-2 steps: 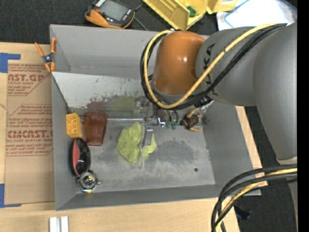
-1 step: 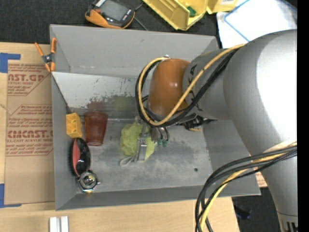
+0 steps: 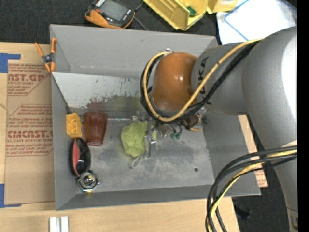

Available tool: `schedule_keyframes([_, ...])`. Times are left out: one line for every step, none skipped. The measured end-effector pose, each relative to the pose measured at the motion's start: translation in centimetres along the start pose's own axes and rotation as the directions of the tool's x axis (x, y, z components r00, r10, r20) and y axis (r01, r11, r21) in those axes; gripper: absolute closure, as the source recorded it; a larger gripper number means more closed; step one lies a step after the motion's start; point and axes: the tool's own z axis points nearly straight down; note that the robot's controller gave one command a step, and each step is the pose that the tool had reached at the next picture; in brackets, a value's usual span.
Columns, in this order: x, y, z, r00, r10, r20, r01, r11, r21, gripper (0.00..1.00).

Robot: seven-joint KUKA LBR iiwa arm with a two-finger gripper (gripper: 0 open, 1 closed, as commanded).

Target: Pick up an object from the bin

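Note:
My gripper (image 3: pixel 150 146) hangs below the orange dome near the middle of the bin, its metal fingers pointing down at the right edge of a crumpled green, leaf-like thing (image 3: pixel 133 138). The green thing lies on the bin floor and touches the fingers' left side. Whether it sits between the fingers is hidden. A dark red translucent cup (image 3: pixel 95 127) lies on its side to the left of the green thing. Beside the cup rests a yellow block (image 3: pixel 73 124).
A black and red tool with a round metal end (image 3: pixel 80 162) lies along the left wall, near the front corner. The arm and its cables cover the bin's right and back parts. Bare floor shows at the front right.

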Motion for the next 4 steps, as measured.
schedule_keyframes([0.6,0.2,0.6,0.953,0.304,-0.008,-0.304,0.953,-0.001,1.00])
schedule_keyframes([0.6,0.2,0.6,0.953,0.304,-0.008,-0.304,0.953,-0.001,1.00])
schedule_keyframes([1.8,0.1,-10.0,0.952,0.305,-0.011,-0.305,0.952,-0.001,1.00])
schedule_keyframes([1.2,-0.2,-13.3,0.943,0.334,-0.009,-0.334,0.943,-0.001,1.00])
